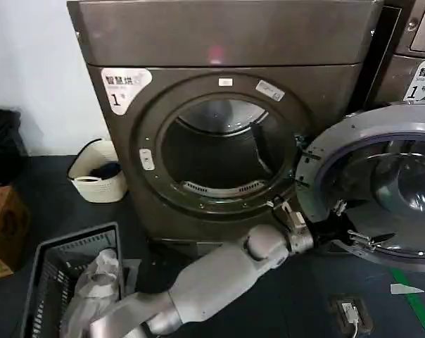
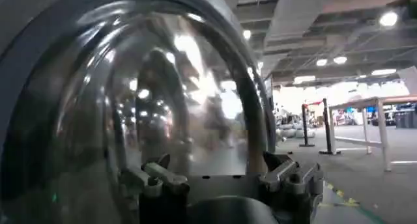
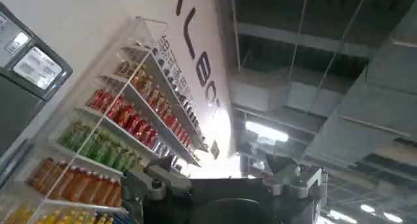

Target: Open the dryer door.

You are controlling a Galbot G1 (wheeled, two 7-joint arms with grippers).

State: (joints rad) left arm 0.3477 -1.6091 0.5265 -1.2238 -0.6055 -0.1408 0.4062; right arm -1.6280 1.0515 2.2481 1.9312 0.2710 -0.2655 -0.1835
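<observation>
A dark floor (image 1: pixel 43 190) stretches below me, and a pale wall (image 1: pixel 29 63) rises at my left. A cream basket (image 1: pixel 96 179) holding something dark sits on the floor by that wall, near a cardboard box (image 1: pixel 3 222). Closer to me lies a grey crate (image 1: pixel 58 271) with crumpled plastic in it. A green strip (image 1: pixel 416 299) marks the floor at my right. Looking up, I see shelves of bottled drinks (image 3: pixel 111 131), exposed ceiling ducts (image 3: pixel 313 56) and bright ceiling lamps (image 2: pixel 389 18).

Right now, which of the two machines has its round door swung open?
The dryer labelled "1" in the middle: its dryer door hangs open to the right, drum exposed, left gripper at it. The cropped machine behind has none open.
</observation>
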